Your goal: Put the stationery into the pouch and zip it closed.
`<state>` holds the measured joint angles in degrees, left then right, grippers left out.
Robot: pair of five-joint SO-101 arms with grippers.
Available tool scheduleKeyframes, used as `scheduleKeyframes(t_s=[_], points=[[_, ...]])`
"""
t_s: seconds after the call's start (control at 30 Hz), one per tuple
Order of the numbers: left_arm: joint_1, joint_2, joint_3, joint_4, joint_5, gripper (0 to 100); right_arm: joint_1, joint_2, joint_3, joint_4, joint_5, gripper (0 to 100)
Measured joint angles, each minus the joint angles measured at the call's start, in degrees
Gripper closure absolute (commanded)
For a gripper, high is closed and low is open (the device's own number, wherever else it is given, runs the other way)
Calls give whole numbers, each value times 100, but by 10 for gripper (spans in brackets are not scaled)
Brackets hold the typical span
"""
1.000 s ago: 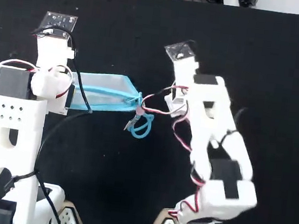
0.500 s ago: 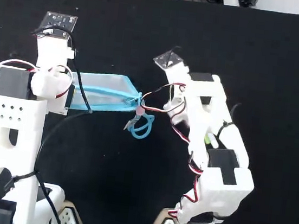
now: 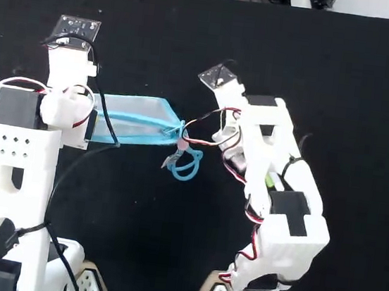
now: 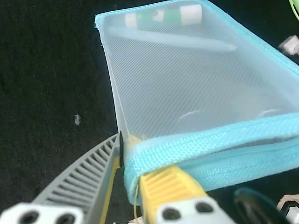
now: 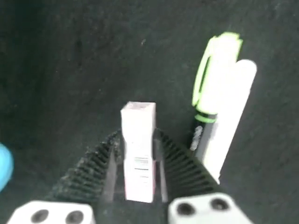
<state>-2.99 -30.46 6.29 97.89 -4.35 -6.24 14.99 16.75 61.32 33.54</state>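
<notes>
The pouch (image 3: 137, 119) is of clear mesh with a light-blue zipper edge. It is held up in the left gripper at 9 o'clock from the table's middle, with a blue loop (image 3: 186, 164) at its 4 o'clock end. Inside it lie a green-and-white marker (image 4: 163, 14) and a pale pen (image 4: 173, 39). A small white eraser (image 5: 138, 149) is clamped in the right gripper (image 5: 137, 136), and a white-and-green highlighter (image 5: 224, 93) lies just beside it.

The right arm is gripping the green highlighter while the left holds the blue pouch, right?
No: the right wrist view shows the right gripper shut on a white block, the green highlighter lying beside it. The left gripper does hold the blue pouch.
</notes>
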Motion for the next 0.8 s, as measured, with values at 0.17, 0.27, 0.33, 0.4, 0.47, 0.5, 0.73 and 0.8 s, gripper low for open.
scheduleKeyframes(t_s=[0.17,0.27,0.33,0.4,0.47,0.5,0.73,0.8], points=[[0,0,0,0,0,970,123,-185,0,527,9,987],[0,0,0,0,0,970,220,-571,44,756,0,986],[0,0,0,0,0,970,202,-826,264,844,0,985],[0,0,0,0,0,970,193,-976,563,826,0,962],[0,0,0,0,0,970,141,-1011,844,668,0,897],[0,0,0,0,0,970,97,-1011,967,598,0,865],[0,0,0,0,0,970,-105,-765,1099,360,0,811],[0,0,0,0,0,970,-123,-615,1055,360,0,811]])
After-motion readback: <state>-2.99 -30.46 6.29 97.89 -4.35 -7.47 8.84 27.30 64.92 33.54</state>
